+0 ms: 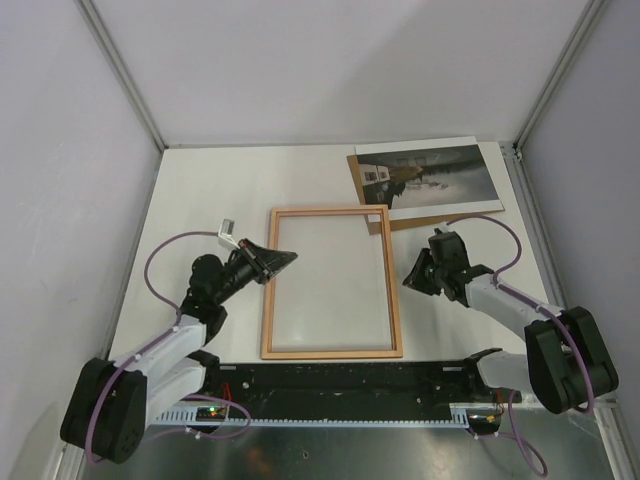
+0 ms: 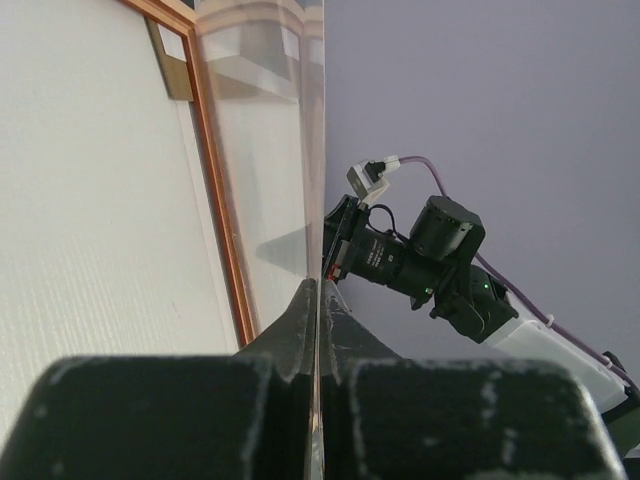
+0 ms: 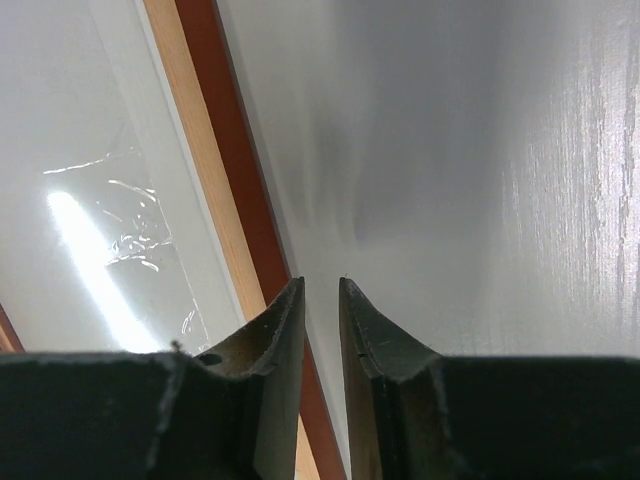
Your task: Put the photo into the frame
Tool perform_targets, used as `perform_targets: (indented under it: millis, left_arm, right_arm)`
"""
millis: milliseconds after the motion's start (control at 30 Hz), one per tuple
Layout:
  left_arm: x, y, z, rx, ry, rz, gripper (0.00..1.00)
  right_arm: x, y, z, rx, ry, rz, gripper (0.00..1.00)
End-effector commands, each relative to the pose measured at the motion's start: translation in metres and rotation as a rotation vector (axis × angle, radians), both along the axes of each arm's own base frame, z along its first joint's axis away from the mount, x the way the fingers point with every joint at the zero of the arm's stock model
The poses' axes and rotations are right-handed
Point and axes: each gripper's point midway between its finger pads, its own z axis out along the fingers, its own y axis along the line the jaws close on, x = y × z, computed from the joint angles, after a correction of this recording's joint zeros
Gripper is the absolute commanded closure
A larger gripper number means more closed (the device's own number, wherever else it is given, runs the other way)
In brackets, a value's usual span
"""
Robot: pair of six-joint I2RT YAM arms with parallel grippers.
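Observation:
The frame [image 1: 393, 290] lies flat in the middle of the table, pale wood side up, with a crinkled clear pane [image 3: 100, 230] inside its rail [image 3: 215, 170]. The photo [image 1: 430, 172] lies at the back right on a brown backing board [image 1: 354, 172]. My left gripper [image 1: 290, 258], turned on its side, is shut with its tips high above the frame, just in from the left rail. A thin bright line runs between its fingers [image 2: 300, 320]; I cannot tell what it is. My right gripper [image 1: 408, 282] hovers low just outside the right rail. Its jaws [image 3: 322, 285] stand a narrow gap apart with nothing between them.
Grey walls close in the table on the left, back and right. A black rail with cabling runs along the near edge [image 1: 340, 375] between the arm bases. The right arm [image 2: 440, 260] shows across the frame [image 2: 215, 200] in the left wrist view.

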Motion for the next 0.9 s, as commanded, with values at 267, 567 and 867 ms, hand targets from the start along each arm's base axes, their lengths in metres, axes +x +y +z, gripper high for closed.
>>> perform_targets:
  millis: [267, 567, 867]
  left_arm:
    - [0.012, -0.009, 0.017, -0.039, -0.075, -0.004, 1.00]
    - [0.019, -0.015, 0.014, -0.041, -0.070, -0.014, 1.00]
    - [0.023, -0.020, 0.012, -0.045, -0.064, -0.022, 1.00]
  right_arm:
    - [0.003, 0.005, -0.008, 0.021, -0.002, 0.013, 0.78]
    - [0.003, 0.006, -0.014, 0.023, 0.009, 0.023, 0.79]
    - [0.004, 0.009, -0.018, 0.031, 0.016, 0.035, 0.80]
